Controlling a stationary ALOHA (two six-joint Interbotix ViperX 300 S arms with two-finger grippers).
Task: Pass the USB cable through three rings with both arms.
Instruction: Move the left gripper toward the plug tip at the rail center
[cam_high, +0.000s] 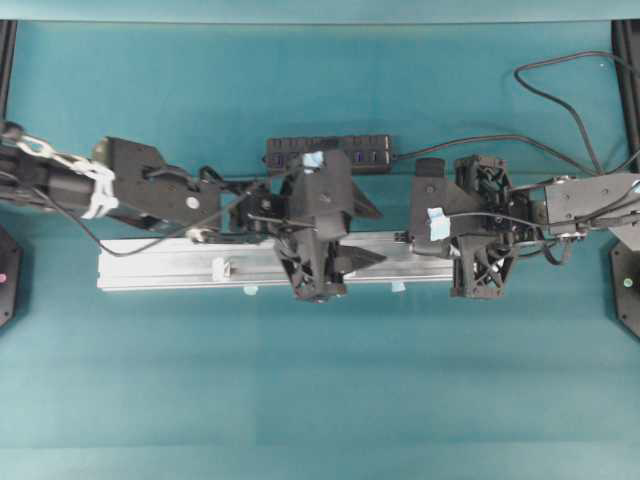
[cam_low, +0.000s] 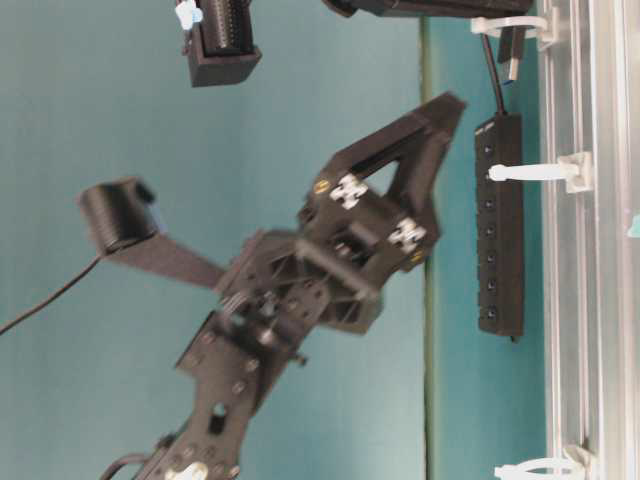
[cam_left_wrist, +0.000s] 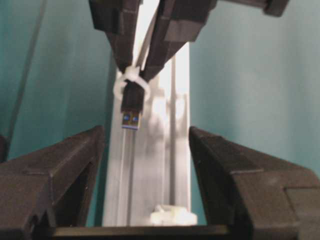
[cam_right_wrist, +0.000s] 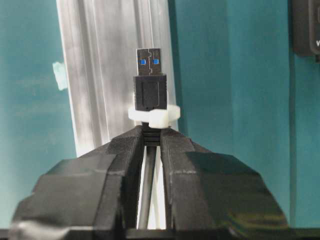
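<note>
From our left wrist, the left gripper (cam_left_wrist: 145, 165) spreads wide, holding nothing. Beyond, the USB cable (cam_left_wrist: 131, 107) pokes through 1 ring (cam_left_wrist: 131, 86) on the rail (cam_left_wrist: 165, 150), clamped by the right gripper (cam_left_wrist: 140, 67).

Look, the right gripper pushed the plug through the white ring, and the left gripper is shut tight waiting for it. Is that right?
Almost. The right gripper is shut on the USB cable and the plug pokes through the white ring, but the left gripper is not shut. The left wrist view shows its jaws standing wide open, apart from the plug.
</note>
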